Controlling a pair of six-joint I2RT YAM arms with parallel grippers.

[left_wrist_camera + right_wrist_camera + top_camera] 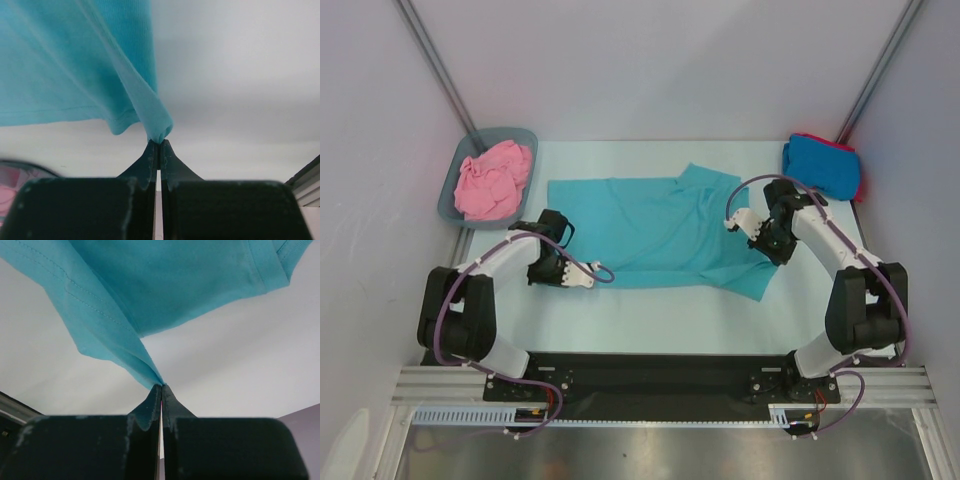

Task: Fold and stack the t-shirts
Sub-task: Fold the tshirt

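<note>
Two pinches hold the teal shirt (660, 225), spread mid-scene: left gripper (160, 143) on its near edge, right gripper (161, 386) on its right side. Each grips only a thin tip, so a hard pull may slip it free and spoil the fold.

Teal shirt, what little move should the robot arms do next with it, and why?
Probably lift both pinched spots a little and carry them across to start a fold. The teal shirt lies spread open, unfolded, and the left gripper and right gripper are each shut on its cloth.
</note>
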